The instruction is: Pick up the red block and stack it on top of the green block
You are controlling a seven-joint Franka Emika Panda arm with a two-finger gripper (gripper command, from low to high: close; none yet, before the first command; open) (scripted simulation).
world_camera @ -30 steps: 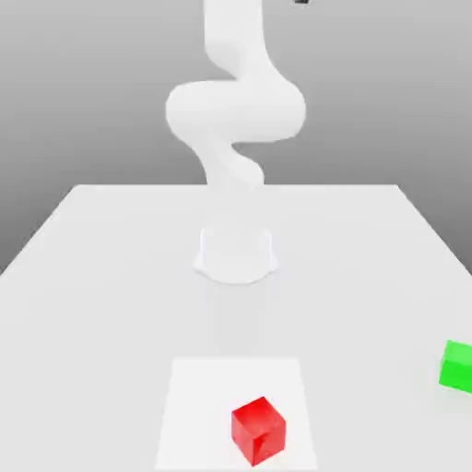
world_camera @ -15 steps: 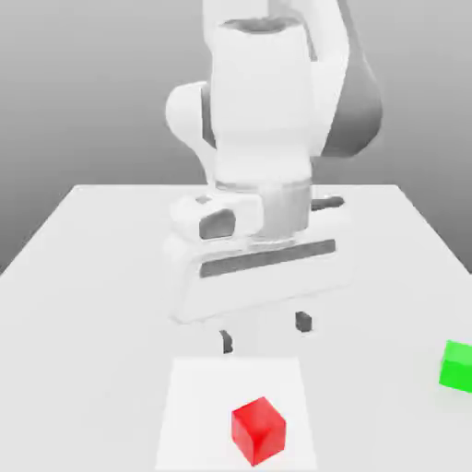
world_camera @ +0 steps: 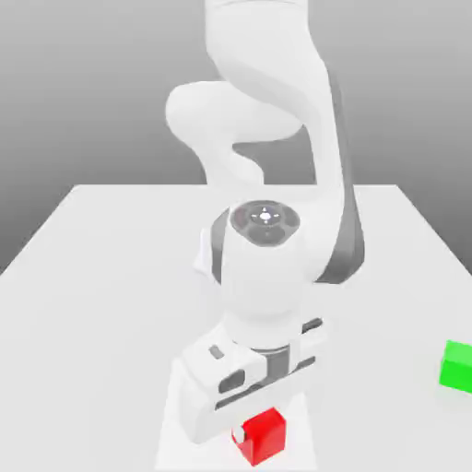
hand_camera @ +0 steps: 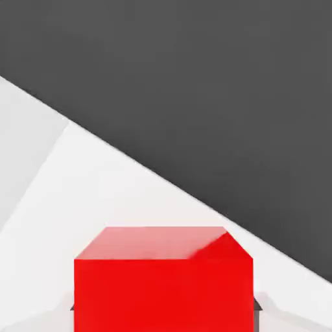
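Note:
The red block [world_camera: 265, 433] rests on the table near the front edge of the exterior view, partly covered by my hand. My gripper [world_camera: 259, 427] has come down over it, and its jaws press against two opposite sides of the block. In the hand view the red block [hand_camera: 162, 285] sits squarely between my fingertips [hand_camera: 259, 304], which touch its sides. The green block [world_camera: 456, 364] stands alone on the table at the exterior view's far right, well apart from my gripper.
The white table [world_camera: 101, 277] stretches back to the arm's base. A slightly brighter square patch [world_camera: 177, 419] lies under the red block. The arm's elbow and wrist [world_camera: 267, 267] hang over the middle of the table.
The arm has swung down from high above to the red block. The fingers, wide open half a second ago, have closed onto the block's sides. Neither block has moved.

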